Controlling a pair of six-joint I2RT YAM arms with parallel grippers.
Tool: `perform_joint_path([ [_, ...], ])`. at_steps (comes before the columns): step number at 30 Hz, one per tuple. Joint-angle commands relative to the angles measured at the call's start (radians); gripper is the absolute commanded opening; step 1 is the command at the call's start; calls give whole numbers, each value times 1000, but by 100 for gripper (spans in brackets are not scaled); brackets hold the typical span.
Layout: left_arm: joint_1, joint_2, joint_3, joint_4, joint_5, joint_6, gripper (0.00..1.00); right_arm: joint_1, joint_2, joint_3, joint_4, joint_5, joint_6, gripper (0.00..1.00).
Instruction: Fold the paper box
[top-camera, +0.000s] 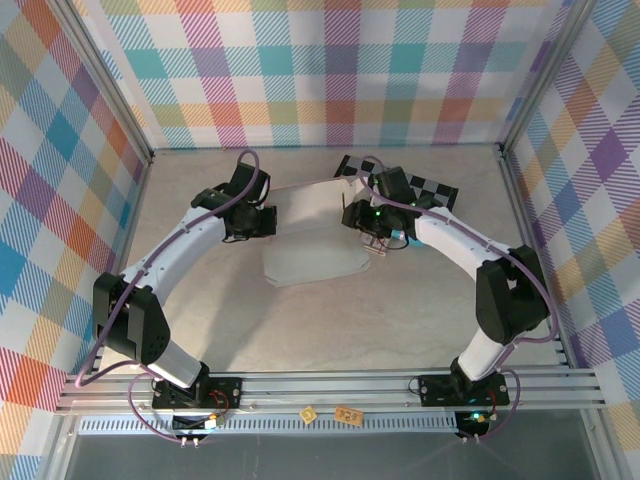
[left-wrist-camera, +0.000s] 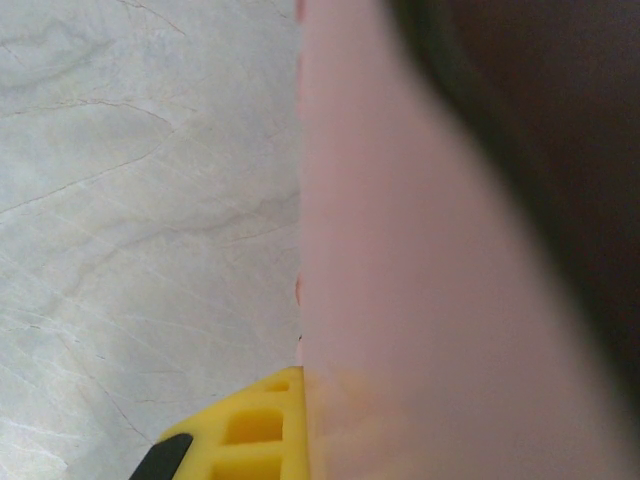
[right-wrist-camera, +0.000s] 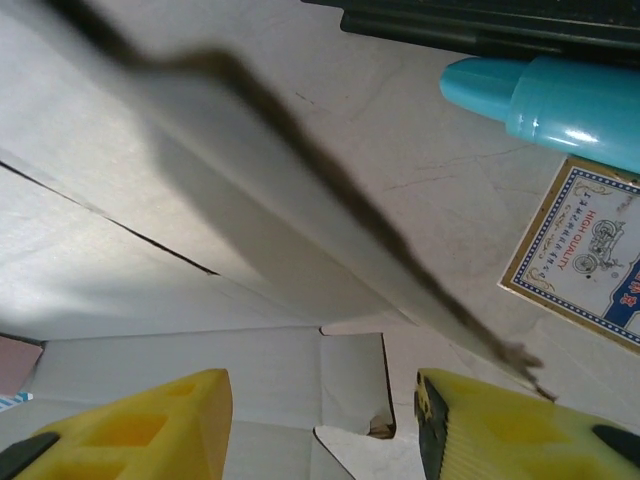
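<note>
The paper box (top-camera: 310, 262) is found at the middle of the desk (top-camera: 420, 310), between the 2 arms. Most of its die-cut sheet is spread flat, while 1 long panel at the far side is raised on edge. That panel is pinched by the left gripper (top-camera: 262, 222), whose jaws are closed tight on the thin pink card. In the left wrist view the card is seen pressed flat against 1 yellow finger (left-wrist-camera: 250, 440). The panel is probably held this way so that it stands along its crease while the rest is worked. The right gripper (top-camera: 375, 232) is placed over the other end of the sheet, with its jaws about half apart and nothing seen clamped. A cut flap lies below the gap between them, and the raised panel's edge runs just past 1 finger. It seems positioned to take or press that end. A checkered board (top-camera: 432, 188), a teal object (right-wrist-camera: 560, 100) and a printed card (right-wrist-camera: 585, 260) are left lying beyond it.
</note>
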Motion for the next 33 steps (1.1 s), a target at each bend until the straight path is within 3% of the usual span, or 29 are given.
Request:
perform_joint_path([
  [1, -7, -31, 10, -7, 11, 12, 0, -4, -12, 1, -1, 17, -20, 54],
  [17, -8, -29, 10, -2, 12, 6, 0, 6, 34, 55, 46, -84, 15, 41],
  [33, -8, -26, 12, 10, 16, -1, 0, 67, 79, 102, -5, -85, -3, 39],
])
